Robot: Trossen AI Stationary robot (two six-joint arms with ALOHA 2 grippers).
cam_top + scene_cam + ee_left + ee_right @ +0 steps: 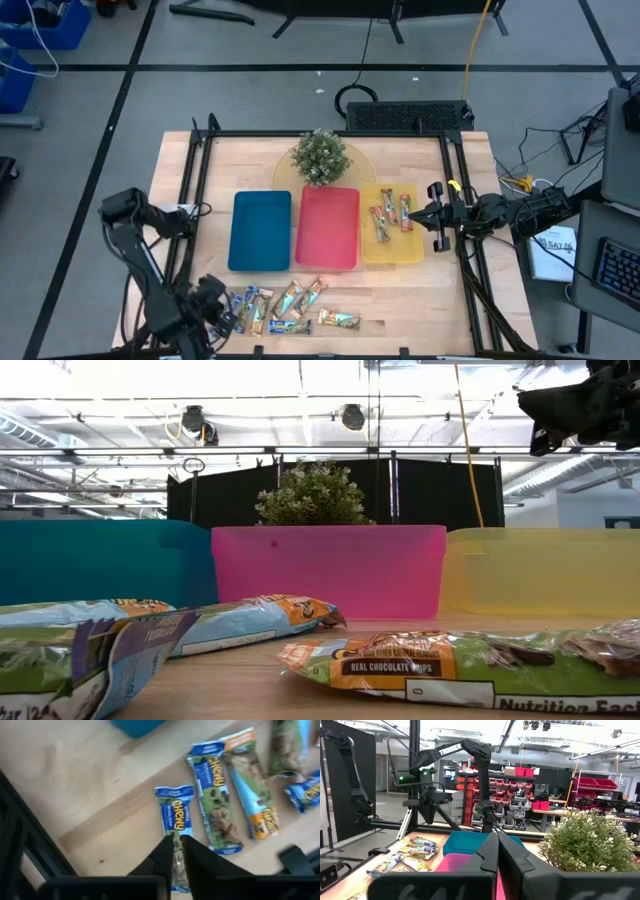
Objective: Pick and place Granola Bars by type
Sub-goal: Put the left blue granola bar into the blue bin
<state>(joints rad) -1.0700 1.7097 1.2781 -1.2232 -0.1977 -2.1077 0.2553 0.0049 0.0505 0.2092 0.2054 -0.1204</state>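
Observation:
Several granola bars (290,308) lie flat on the wooden table near its front edge, most with blue-and-green wrappers. Three orange-red bars (392,215) lie in the yellow tray (392,252). My left gripper (215,303) is at the left end of the loose bars. Its fingers are nearly closed, with a narrow gap, and point down over the near end of a blue-wrapped bar (175,815). My right gripper (420,215) is shut and empty. It hangs in the air over the yellow tray's right edge and also shows in the low view (570,405). My left gripper stands over the near end of the blue-wrapped bar (178,870), fingers pointing down and set along the bar. The bar lies flat on the table. The fingers are well above it and do not touch it.
A blue tray (260,230) and a pink-red tray (327,228) stand empty side by side to the left of the yellow one. A small potted plant (320,155) stands behind them. Black frame rails (195,200) run along the table's left and right sides.

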